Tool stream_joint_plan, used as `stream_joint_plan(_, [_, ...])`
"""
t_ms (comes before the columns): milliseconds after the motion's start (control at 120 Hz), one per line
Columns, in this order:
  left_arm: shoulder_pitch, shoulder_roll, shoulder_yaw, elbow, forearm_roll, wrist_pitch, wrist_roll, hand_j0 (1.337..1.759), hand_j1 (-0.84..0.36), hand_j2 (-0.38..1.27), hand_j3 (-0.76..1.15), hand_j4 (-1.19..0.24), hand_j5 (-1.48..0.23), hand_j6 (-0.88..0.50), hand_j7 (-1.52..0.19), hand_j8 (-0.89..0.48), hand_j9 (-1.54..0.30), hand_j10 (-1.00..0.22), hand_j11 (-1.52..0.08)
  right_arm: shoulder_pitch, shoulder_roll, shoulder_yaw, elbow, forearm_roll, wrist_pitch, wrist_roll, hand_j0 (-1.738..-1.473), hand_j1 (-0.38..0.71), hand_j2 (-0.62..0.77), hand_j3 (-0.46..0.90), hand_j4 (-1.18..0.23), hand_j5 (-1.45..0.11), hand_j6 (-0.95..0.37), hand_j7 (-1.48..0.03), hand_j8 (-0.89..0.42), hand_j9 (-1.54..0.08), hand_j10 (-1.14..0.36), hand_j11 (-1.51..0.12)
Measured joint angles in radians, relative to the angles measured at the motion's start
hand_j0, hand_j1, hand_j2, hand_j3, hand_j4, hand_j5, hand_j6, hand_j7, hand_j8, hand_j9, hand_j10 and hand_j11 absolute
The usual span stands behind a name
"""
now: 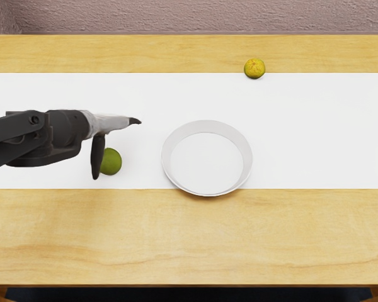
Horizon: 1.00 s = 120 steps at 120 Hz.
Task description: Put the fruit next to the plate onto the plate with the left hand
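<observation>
Reach step: left hand [104, 130] spread wide and empty, thumb just left of lime [112, 162], which lies left of plate [205, 192]; next, I judge, I must close round it.

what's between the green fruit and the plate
Nothing: in the head view, only a bare strip of white table runner separates the green fruit from the plate.

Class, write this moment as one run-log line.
left hand: open, above lime, not grasping | lime: on white runner, left of plate, not on it | right hand: not in view
</observation>
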Motion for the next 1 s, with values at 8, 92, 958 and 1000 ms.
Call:
stream_joint_plan(8, [0.000, 0.000, 0.000, 0.000, 0.000, 0.000, 0.000, 1.658, 0.33, 0.01, 0.00, -0.02, -0.03, -0.03, -0.03, -0.03, -0.03, -0.02, -0.03, 0.000, 0.000, 0.000, 0.000, 0.000, 0.000, 0.000, -1.658, -0.35, 0.00, 0.00, 0.00, 0.00, 0.00, 0.00, 0.00, 0.00, 0.00, 0.00])
stream_joint_plan(92, [0.002, 0.000, 0.001, 0.000, 0.002, 0.000, 0.000, 1.658, 0.33, 0.01, 0.00, -0.02, -0.03, -0.03, -0.03, -0.03, -0.03, -0.02, -0.03, 0.000, 0.000, 0.000, 0.000, 0.000, 0.000, 0.000, -1.658, -0.35, 0.00, 0.00, 0.00, 0.00, 0.00, 0.00, 0.00, 0.00, 0.00, 0.00])
stream_joint_plan(958, [0.059, -0.026, 0.063, -0.009, 0.098, 0.079, 0.000, 1.658, 0.04, 0.05, 0.00, -0.27, -0.34, -0.27, -0.34, -0.27, -0.34, -0.26, -0.34, 0.000, 0.000, 0.000, -0.001, 0.000, 0.000, 0.000, -1.658, -0.35, 0.00, 0.00, 0.00, 0.00, 0.00, 0.00, 0.00, 0.00, 0.00, 0.00])
stream_joint_plan(1000, [0.059, -0.026, 0.063, -0.009, 0.098, 0.078, 0.000, 1.658, 0.02, 0.06, 0.00, -0.28, -0.36, -0.28, -0.36, -0.28, -0.36, -0.28, -0.36, 0.000, 0.000, 0.000, -0.001, 0.000, 0.000, 0.000, -1.658, -0.35, 0.00, 0.00, 0.00, 0.00, 0.00, 0.00, 0.00, 0.00, 0.00, 0.00])
